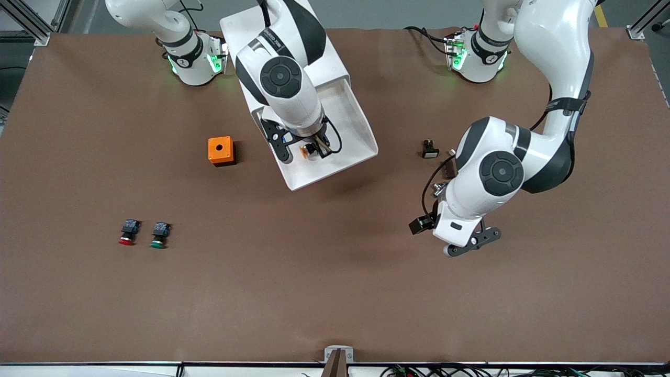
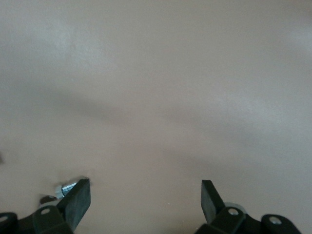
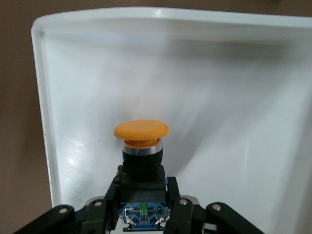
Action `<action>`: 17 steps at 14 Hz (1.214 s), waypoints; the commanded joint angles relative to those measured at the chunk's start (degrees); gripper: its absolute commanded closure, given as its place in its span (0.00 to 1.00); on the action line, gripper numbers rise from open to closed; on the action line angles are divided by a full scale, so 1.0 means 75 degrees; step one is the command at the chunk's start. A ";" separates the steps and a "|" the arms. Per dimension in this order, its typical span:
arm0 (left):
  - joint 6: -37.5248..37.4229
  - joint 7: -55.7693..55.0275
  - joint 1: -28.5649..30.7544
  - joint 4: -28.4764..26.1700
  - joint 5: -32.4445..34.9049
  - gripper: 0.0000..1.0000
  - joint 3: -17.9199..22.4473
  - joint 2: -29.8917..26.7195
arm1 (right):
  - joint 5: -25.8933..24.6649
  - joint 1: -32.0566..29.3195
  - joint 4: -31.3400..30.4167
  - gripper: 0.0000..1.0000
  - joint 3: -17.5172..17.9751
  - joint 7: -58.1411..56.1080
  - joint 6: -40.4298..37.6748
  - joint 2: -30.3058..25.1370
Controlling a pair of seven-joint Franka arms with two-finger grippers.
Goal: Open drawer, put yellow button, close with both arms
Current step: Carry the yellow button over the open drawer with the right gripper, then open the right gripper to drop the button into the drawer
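Note:
The drawer [image 1: 361, 141] stands pulled out of the white cabinet [image 1: 235, 26], its white tray open to view. My right gripper [image 1: 314, 148] hangs over the tray's front end, shut on the yellow button [image 1: 306, 152]. In the right wrist view the fingers [image 3: 178, 195] clamp the black body of the button [image 3: 141, 130], its cap pointing sideways, above the tray. My left gripper [image 1: 471, 242] moves over bare table toward the left arm's end. It is open with nothing between its fingers [image 2: 78, 197].
An orange box [image 1: 221, 151] with a round hole sits beside the drawer, toward the right arm's end. A red-capped button [image 1: 127, 233] and a green-capped one [image 1: 159, 235] lie nearer the front camera. A small black switch [image 1: 430, 150] lies close to the left arm.

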 commanded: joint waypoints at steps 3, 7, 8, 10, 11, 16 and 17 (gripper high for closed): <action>0.0078 -0.0812 -0.0398 -0.0027 0.0219 0.00 -0.0006 -0.0044 | 0.0104 0.0191 0.0050 0.42 -0.0109 0.0128 0.0074 0.0078; 0.0078 -0.0989 -0.0527 -0.0038 0.0208 0.00 -0.0017 -0.0056 | 0.0092 0.0121 0.0260 0.00 -0.0121 0.0105 -0.0008 -0.0120; 0.0078 -0.1094 -0.0655 -0.0038 0.0196 0.00 -0.0017 -0.0056 | 0.0092 0.0063 0.0447 0.00 -0.0179 0.0093 -0.0263 -0.0272; 0.0078 -0.1549 -0.0948 -0.0027 0.0207 0.00 -0.0017 -0.0068 | 0.0080 -0.0310 0.1148 0.00 -0.0215 0.0000 -0.1210 -0.0367; 0.0078 -0.1737 -0.1123 -0.0027 0.0208 0.00 -0.0006 -0.0068 | 0.0068 -0.0603 0.1570 0.00 -0.0203 -0.0047 -0.1888 -0.0379; 0.0078 -0.2149 -0.1722 -0.0038 0.0079 0.00 -0.0052 0.0002 | -0.0014 -0.1962 0.2019 0.00 -0.0273 -0.2853 -0.3989 -0.1303; 0.0078 -0.2149 -0.1827 -0.0038 0.0079 0.00 -0.0053 0.0084 | -0.0014 -0.2371 0.2019 0.00 -0.0285 -0.3800 -0.4306 -0.1467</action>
